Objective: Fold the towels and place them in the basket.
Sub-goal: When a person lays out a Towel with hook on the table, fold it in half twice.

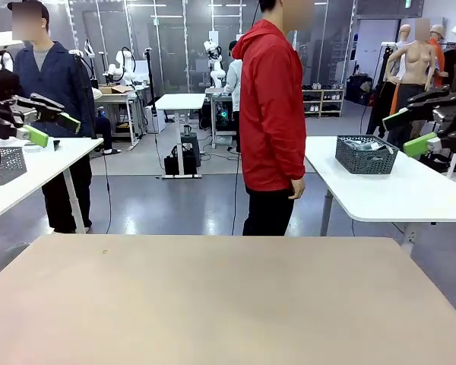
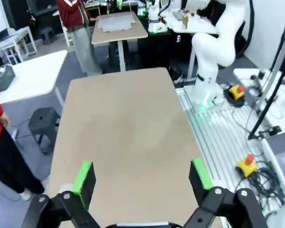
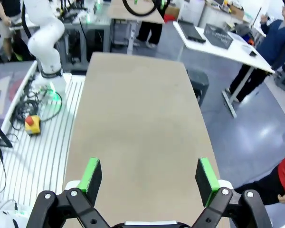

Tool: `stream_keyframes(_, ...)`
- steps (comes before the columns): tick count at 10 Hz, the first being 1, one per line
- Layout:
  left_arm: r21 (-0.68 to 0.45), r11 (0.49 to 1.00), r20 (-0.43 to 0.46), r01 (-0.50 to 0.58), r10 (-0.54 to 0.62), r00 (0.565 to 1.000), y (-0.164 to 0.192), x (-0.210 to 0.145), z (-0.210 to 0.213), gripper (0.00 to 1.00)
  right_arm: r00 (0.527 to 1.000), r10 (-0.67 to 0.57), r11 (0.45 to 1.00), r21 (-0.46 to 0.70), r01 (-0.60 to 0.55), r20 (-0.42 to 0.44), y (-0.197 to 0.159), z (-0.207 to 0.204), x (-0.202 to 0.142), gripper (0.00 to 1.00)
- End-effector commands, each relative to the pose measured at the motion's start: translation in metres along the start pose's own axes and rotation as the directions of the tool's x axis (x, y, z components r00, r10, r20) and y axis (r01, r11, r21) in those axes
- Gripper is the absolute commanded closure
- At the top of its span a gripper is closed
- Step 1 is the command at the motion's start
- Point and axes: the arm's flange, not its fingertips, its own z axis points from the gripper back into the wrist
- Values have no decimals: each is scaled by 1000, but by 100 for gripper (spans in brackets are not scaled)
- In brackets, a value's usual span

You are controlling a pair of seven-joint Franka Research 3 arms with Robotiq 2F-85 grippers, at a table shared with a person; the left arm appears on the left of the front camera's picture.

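Observation:
The tan table (image 1: pixel 228 304) in front of me is bare, and the towels are out of view. A dark grey mesh basket (image 1: pixel 366 154) stands on a white side table at the back right, also seen as the basket (image 2: pixel 0 78) from the left wrist. It holds something pale that I cannot make out. My left gripper (image 1: pixel 55 131) hovers high at the left edge, open and holding nothing, jaws wide over the table (image 2: pixel 128 123). My right gripper (image 1: pixel 405 133) hangs high at the right, open too. The left gripper (image 2: pixel 142 173) and right gripper (image 3: pixel 149 173) are both clear of the tabletop.
A person in a red jacket (image 1: pixel 271 114) stands at the table's far side, turned away. A second mesh basket (image 1: pixel 4 163) sits on a white table at the left, beside a person in dark blue (image 1: pixel 53 84). The other arm's white base (image 2: pixel 211 61) flanks the table.

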Motion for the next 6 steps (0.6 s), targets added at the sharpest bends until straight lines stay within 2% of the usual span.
stream_keyframes(1,-17,1000,22,-20,21,1000,12,0,5,0,999,-2,1000,30,0,52,-11,0,-7,0)
stream_keyframes(2,15,999,8,-30,30,1000,11,-2,2,0,999,17,999,26,-18,30,-12,-4,-7,0)
stream_keyframes(6,-1,999,8,-35,35,999,9,-13,3,0,999,-33,999,21,32,41,-7,0,-14,0)
